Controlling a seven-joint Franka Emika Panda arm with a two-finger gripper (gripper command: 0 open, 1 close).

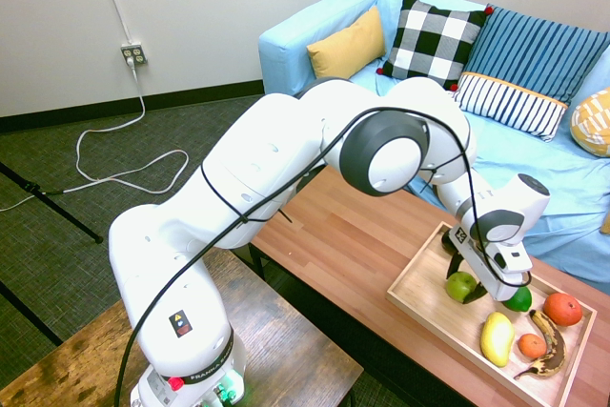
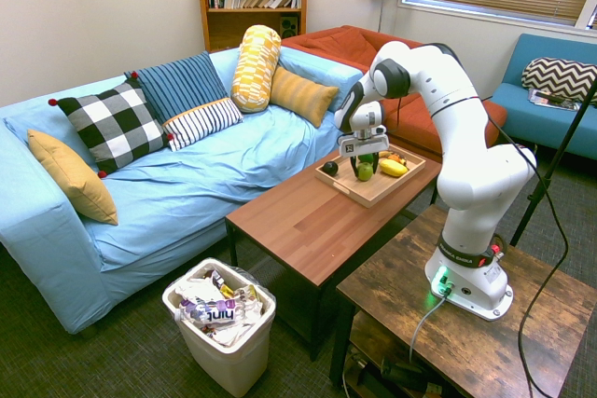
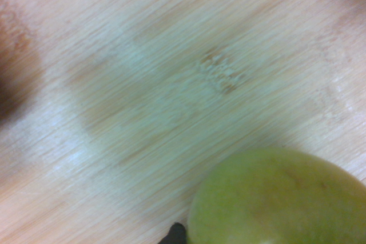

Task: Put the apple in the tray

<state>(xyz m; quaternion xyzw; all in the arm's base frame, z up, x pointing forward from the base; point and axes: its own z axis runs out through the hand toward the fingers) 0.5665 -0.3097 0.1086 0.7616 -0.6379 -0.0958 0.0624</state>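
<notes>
In the first exterior view the pincer (image 1: 474, 285) is seen pointing steeply down over the near corner of the tray (image 1: 416, 291), and the apple (image 1: 461, 286) is found directly at its tips, not off to any side. The apple is pinched between the pressed-in fingers, its underside lying at or just above the tray's bare wood; whether it already rests there cannot be told. Only one arm is present, so no choice of hand arises. The coming move is judged to turn on this vertical relation alone: a release where it hangs.

In the second exterior view the apple (image 2: 365, 171) is shown under the pincer (image 2: 366, 161), inside the tray (image 2: 357, 195) on the tabletop (image 2: 308, 221), with a small dark fruit (image 2: 330, 168) just beside it and a banana (image 2: 393, 168) on its other side.

In the wrist view pale wood grain of the tray (image 3: 143, 84) fills the picture, and the apple (image 3: 280, 198) is seen close by as a round, glossy yellow-green body with faint brownish blush; being round, no long axis is offered
</notes>
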